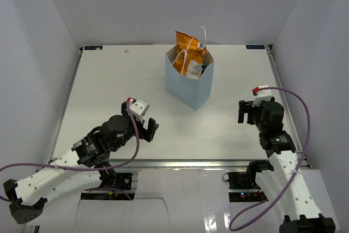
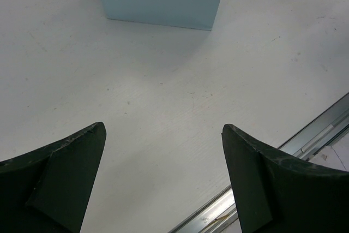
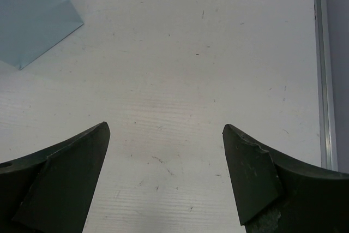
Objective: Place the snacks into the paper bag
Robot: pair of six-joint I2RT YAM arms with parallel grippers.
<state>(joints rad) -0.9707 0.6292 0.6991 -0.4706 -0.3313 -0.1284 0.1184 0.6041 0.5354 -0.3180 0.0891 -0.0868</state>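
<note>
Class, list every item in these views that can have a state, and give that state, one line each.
paper bag: upright, open at the top.
orange chip bag: standing inside the paper bag, its top sticking out above the rim.
left tool: open, holding nothing.
right tool: open, holding nothing.

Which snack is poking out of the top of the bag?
The big orange chip bag; it rises above the rim of the blue paper bag, while the rest sit low inside.
</note>
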